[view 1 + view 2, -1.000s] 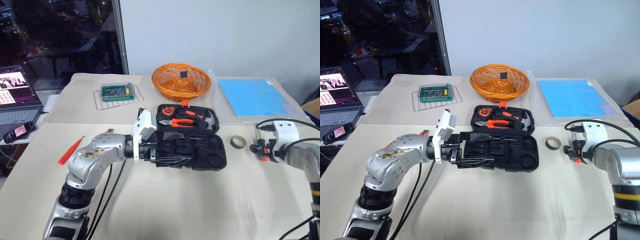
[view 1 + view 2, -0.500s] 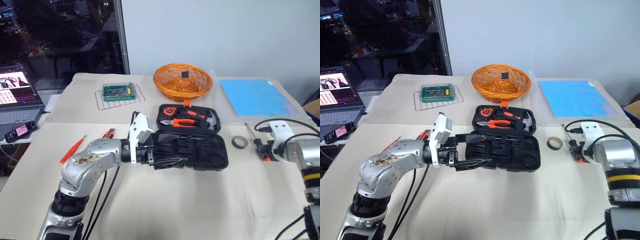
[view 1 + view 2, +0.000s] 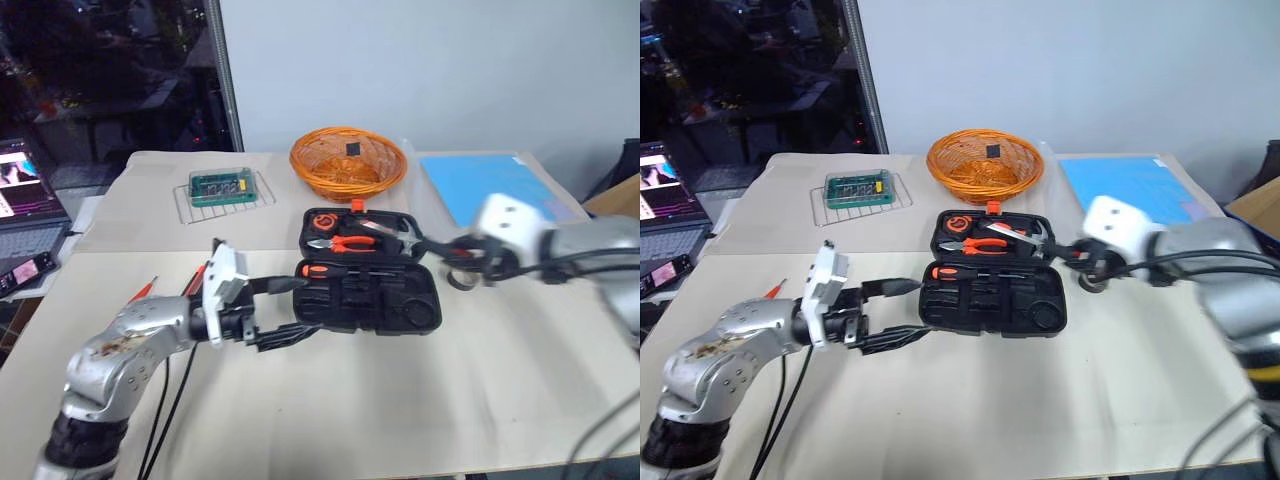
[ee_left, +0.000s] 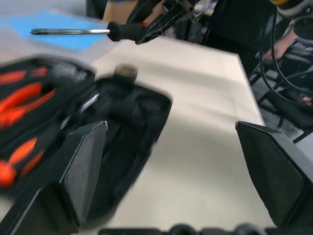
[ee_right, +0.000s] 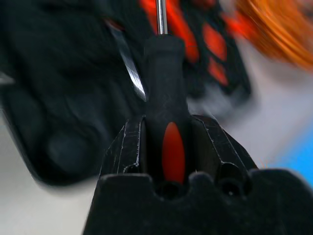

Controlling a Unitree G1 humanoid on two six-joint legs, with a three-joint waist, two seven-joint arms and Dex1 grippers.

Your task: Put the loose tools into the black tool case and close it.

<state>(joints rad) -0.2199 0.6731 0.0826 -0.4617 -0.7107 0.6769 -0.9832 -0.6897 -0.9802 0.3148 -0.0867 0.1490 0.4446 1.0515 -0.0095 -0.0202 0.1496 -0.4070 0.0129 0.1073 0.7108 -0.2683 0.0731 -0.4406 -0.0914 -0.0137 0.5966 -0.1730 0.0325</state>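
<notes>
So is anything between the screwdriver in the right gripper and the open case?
Nothing visible. The right gripper is shut on the screwdriver, whose shaft points over the open black tool case. The left gripper hangs open beside the case, off to its other side.

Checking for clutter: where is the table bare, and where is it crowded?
Bare: the near table in front of the black tool case. Crowded: the back row of green bit box and basket, and the case's left, where the left gripper hovers.
</notes>
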